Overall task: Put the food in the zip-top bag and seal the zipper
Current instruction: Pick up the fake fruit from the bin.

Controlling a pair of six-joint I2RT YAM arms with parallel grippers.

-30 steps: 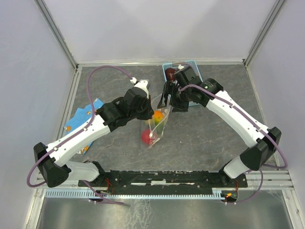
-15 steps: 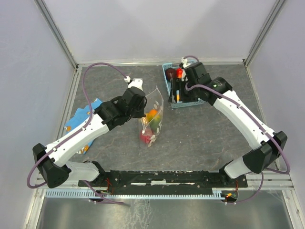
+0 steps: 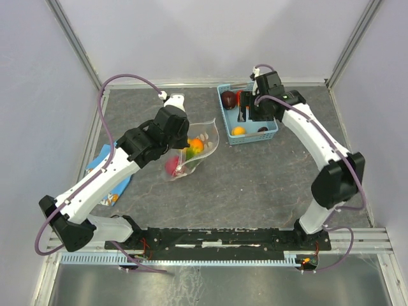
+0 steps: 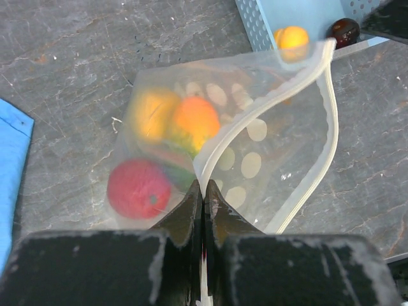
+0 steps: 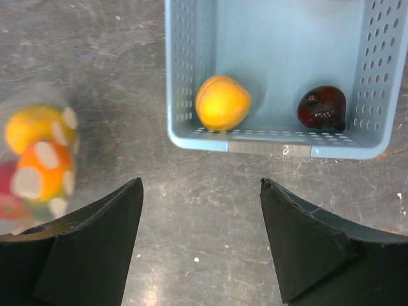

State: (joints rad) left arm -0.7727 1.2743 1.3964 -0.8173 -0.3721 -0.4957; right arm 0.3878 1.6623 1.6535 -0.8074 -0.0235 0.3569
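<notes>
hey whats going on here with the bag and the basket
The left gripper is shut on the edge of the zip-top bag, holding its mouth open. A red piece, an orange piece and a yellow piece of food are inside. The right gripper, open and empty, hovers over the light-blue basket, where an orange fruit and a dark maroon one lie. The zipper is not sealed yet.

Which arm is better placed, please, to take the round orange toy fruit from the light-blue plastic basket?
The right gripper hovers open by that basket and fruit; the left gripper is shut on the clear spotted bag.
</notes>
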